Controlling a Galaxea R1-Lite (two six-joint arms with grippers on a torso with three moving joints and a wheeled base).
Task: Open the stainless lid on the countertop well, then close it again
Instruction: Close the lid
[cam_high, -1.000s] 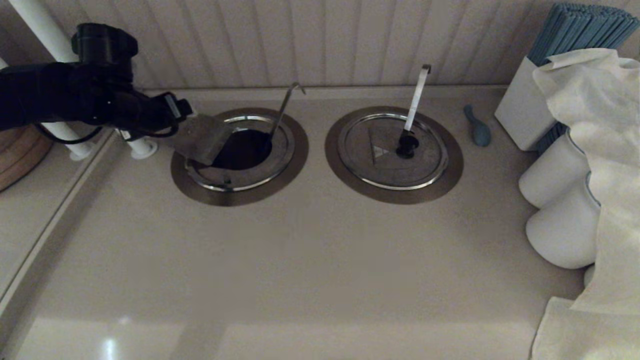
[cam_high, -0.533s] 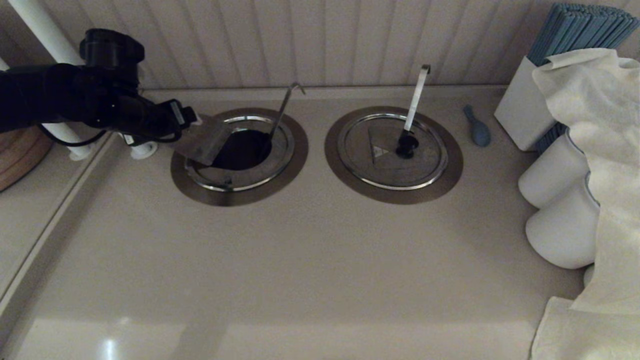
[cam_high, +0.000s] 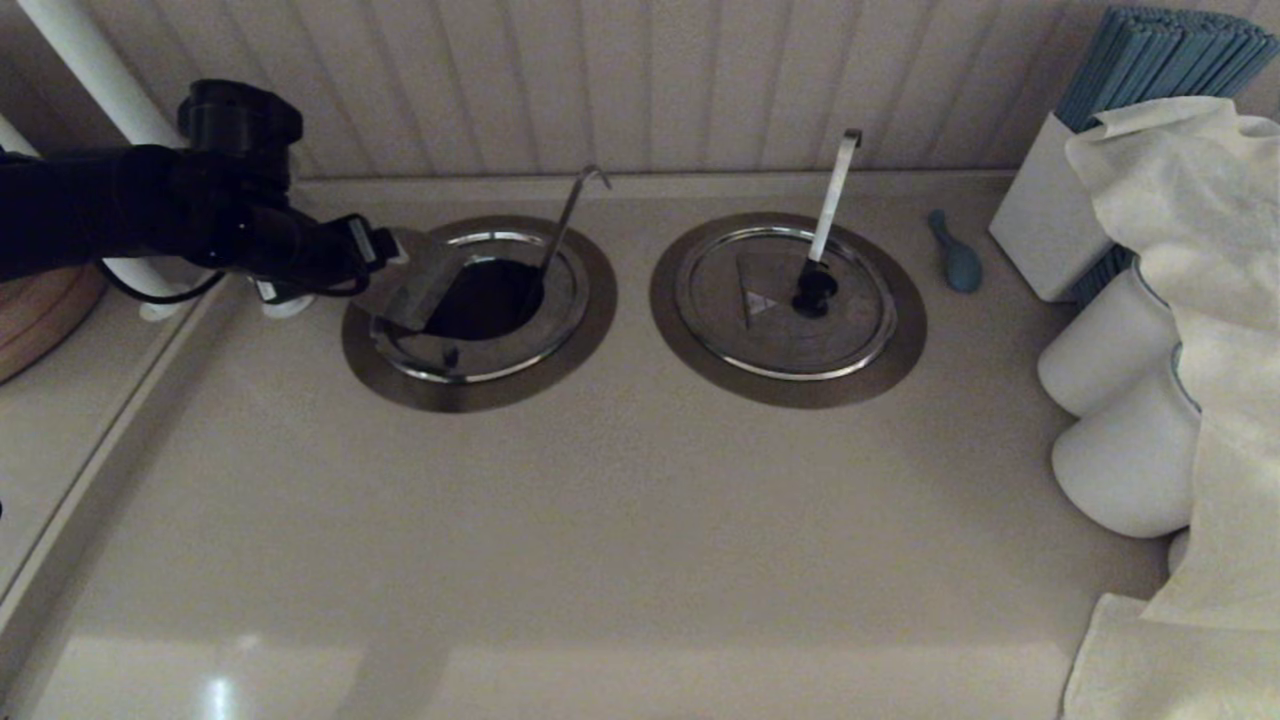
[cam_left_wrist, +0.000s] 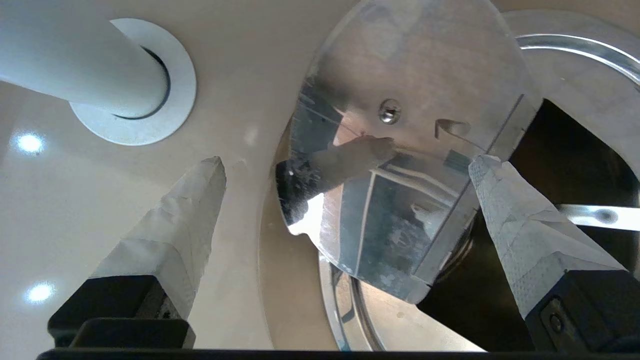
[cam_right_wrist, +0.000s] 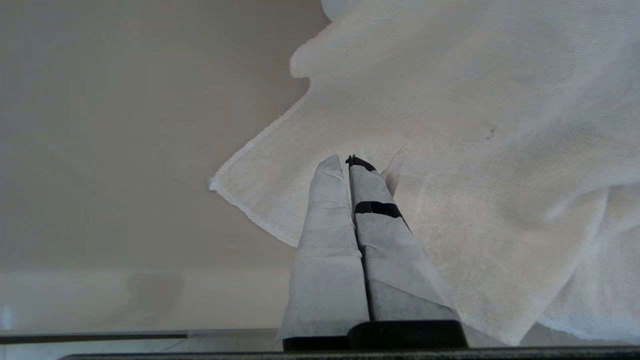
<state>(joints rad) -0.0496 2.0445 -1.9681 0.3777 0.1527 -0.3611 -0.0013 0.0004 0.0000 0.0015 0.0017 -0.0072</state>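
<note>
The countertop well (cam_high: 490, 300) at the back left shows its dark hole inside a brushed-steel flange (cam_high: 480, 392). The thin hooked rod (cam_high: 570, 215) leans out of it. The stainless lid (cam_high: 418, 285) is raised: its flap stands tilted on the hole's left side. In the left wrist view the lid (cam_left_wrist: 400, 175) turns a shiny reflecting face with a small centre screw. My left gripper (cam_high: 385, 245) is open at the flap's left edge; its fingers (cam_left_wrist: 190, 220) straddle the flap without pinching it. My right gripper (cam_right_wrist: 345, 160) is shut on nothing, over a white cloth, out of the head view.
The twin lid (cam_high: 785, 300) lies closed to the right with its flat strip handle (cam_high: 833, 195). A blue object (cam_high: 955, 255), a white box of blue sticks (cam_high: 1050, 220), white cylinders (cam_high: 1110, 350) and a draped cloth (cam_high: 1200, 300) crowd the right. A white post (cam_high: 120, 120) stands behind the left arm.
My left arm has dropped a little and shifted slightly right. The raised flap stands at the same tilt as before.
</note>
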